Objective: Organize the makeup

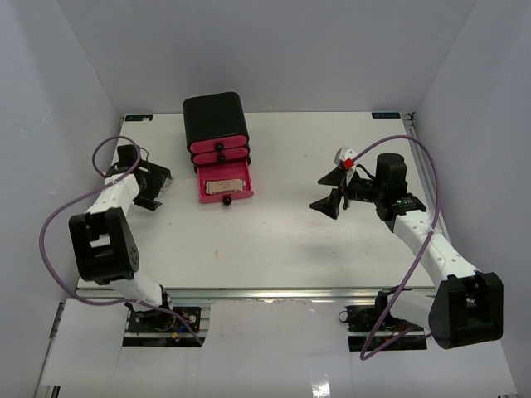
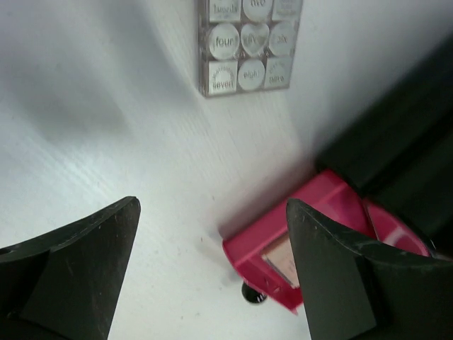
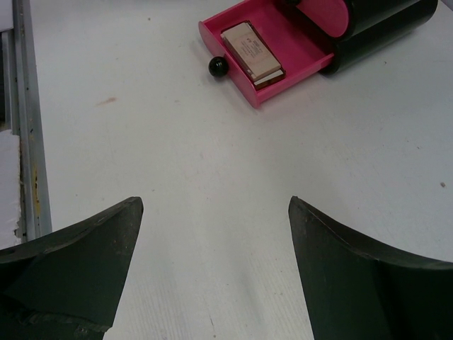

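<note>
A beige flat compact (image 1: pixel 222 184) lies in the open bottom pink drawer (image 1: pixel 236 196) of the black box (image 1: pixel 215 118). It also shows in the right wrist view (image 3: pixel 251 51) and in the left wrist view (image 2: pixel 282 259). A small grey square palette (image 2: pixel 248 46) with round pans lies on the table beyond my left gripper; I cannot make it out in the top view. My left gripper (image 1: pixel 159 189) (image 2: pixel 212 283) is open and empty, left of the drawer. My right gripper (image 1: pixel 325 191) (image 3: pixel 216 276) is open and empty, well right of the drawer. Other makeup is out of view.
The drawer's black knob (image 3: pixel 217 67) sticks out toward the table's front. Two upper pink drawers (image 1: pixel 218 149) are shut. A metal rail (image 3: pixel 25 127) runs along the table's near edge. White walls enclose the table on three sides.
</note>
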`<state>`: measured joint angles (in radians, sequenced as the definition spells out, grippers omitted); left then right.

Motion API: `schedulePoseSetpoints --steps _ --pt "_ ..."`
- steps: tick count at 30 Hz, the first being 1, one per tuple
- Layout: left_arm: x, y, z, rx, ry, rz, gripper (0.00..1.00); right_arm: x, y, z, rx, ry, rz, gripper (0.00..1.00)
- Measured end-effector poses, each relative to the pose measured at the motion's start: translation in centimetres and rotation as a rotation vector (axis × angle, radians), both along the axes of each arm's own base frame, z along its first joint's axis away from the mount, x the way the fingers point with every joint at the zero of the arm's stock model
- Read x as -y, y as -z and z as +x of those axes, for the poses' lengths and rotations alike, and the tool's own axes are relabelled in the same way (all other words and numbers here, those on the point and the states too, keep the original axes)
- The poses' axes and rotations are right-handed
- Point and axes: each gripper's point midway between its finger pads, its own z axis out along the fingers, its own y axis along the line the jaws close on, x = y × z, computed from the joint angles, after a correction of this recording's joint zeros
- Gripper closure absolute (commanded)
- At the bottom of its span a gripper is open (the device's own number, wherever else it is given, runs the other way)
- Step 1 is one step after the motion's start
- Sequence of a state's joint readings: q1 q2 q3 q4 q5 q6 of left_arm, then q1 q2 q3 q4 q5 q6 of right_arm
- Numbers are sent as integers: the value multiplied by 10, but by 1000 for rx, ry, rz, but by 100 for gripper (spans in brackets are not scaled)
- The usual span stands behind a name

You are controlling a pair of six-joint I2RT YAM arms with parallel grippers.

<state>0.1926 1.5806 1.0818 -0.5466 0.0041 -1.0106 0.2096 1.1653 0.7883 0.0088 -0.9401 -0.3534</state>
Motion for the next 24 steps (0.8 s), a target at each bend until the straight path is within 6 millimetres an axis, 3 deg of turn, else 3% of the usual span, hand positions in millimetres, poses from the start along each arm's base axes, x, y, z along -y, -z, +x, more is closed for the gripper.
schedulePoseSetpoints --steps 5,16,21,24 --pt "-10 34 27 -122 13 12 2 0 0 0 1 -1 0 10" --pt "-36 44 80 -224 -19 70 2 2 1 0 0 3 -3 10" --pt "-39 59 81 -305 -21 70 2 2 1 1 3 3 -4 10" --pt "-40 57 77 -329 -22 72 2 2 1 1 4 3 -5 10"
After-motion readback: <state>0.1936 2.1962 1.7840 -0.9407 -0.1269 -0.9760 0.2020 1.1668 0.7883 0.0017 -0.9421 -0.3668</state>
